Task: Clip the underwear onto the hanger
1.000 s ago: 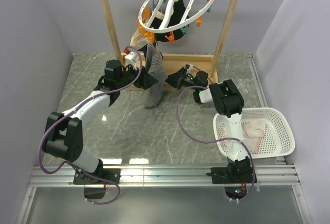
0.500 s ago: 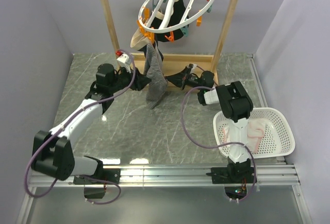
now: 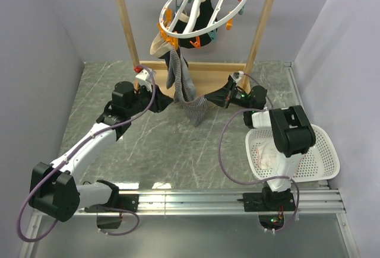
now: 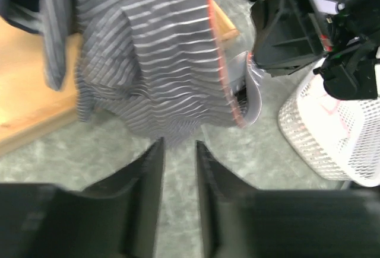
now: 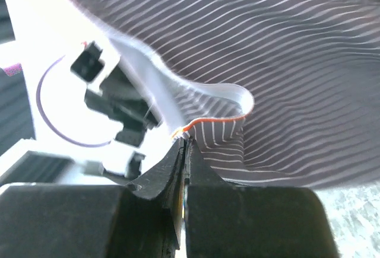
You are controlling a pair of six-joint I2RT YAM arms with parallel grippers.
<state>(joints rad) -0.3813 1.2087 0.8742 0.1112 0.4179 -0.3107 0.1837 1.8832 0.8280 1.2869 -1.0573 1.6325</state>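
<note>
The white ring hanger [image 3: 205,6] with orange and teal clothespins hangs from the wooden frame's top bar. The grey striped underwear [image 3: 181,83] hangs from below the ring's left side, at the orange pins, and trails down to the right. My right gripper [image 3: 206,100] is shut on its lower orange-trimmed edge, and the right wrist view shows the closed jaws [image 5: 184,144] pinching the striped fabric [image 5: 267,62]. My left gripper [image 3: 168,101] is open and empty just left of the cloth. In the left wrist view its fingers [image 4: 148,175] stand apart below the underwear [image 4: 148,62].
The wooden frame [image 3: 126,29] stands at the back with its base board [image 3: 217,80] on the table. A dark garment [image 3: 205,24] hangs on the hanger. A white basket [image 3: 323,169] with a pinkish-white cloth [image 3: 291,151] sits at the right.
My left gripper partly closed, empty, beside the underwear. My right gripper moved right, pulling the lower edge out. The cloth's top now hangs by the hanger.
</note>
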